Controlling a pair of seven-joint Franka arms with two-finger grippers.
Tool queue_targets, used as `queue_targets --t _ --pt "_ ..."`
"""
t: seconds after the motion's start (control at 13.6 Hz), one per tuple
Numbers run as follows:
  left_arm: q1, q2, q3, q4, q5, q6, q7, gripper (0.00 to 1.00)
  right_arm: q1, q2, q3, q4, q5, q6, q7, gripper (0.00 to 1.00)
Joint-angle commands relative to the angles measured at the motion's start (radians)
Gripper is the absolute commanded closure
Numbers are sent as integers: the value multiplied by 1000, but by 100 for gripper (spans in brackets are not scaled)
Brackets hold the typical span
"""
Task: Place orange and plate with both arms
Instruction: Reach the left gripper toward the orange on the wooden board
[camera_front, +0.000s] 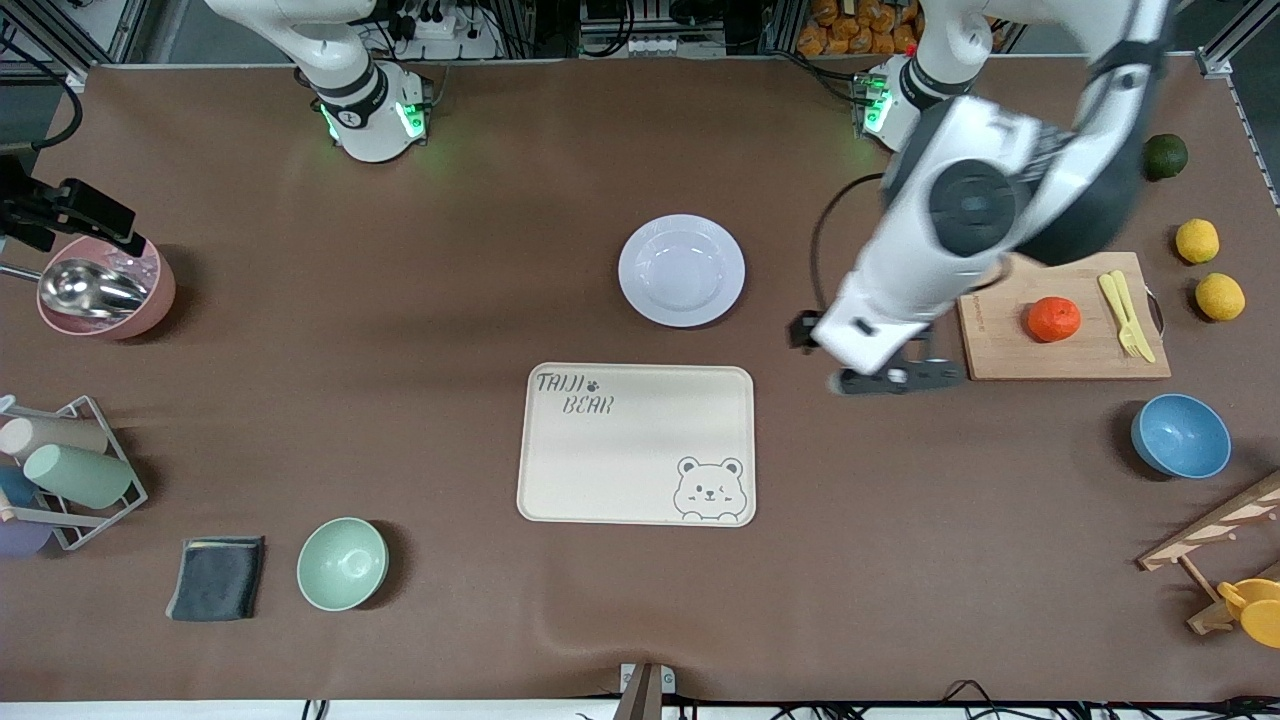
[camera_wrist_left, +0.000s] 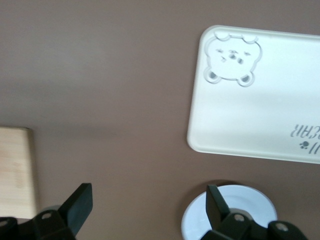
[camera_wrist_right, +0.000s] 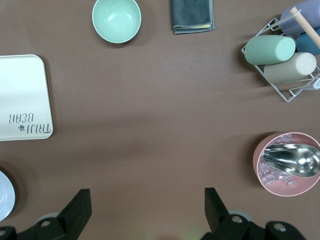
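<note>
Bright orange-red round orange (camera_front: 1053, 319) and pale lavender plate (camera_front: 681, 270) lay untouched; left hand (camera_wrist_left: 147, 207) hovered open over tabletop (camera_front: 400, 300); right hand (camera_wrist_right: 145, 209) waited open.

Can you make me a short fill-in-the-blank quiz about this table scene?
1. The orange sits on the wooden ____.
2. The plate lies farther from the camera than the bear ____.
3. The left gripper hovers with its fingers ____.
4. The metal scoop rests in the ____ bowl.

Answers: board; tray; open; pink
</note>
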Motion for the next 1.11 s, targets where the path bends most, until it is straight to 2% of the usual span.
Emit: queue_targets --t 0.0,0.15,0.44,0.74,1.03 --pt "3 0 7 -6 13 23 -23 0 -9 7 6 20 16 -11 15 0" --pt "43 -21 12 -5 17 20 -2 0 -9 7 6 20 16 -11 15 0" --pt "195 -61 9 -27 17 -35 159 0 -7 7 6 20 16 -11 15 0" --pt "336 -122 9 -199 56 -25 289 0 -5 8 6 20 16 -11 15 0" --pt "475 -195 7 -490 191 172 406 0 -5 8 6 20 16 -11 15 0"
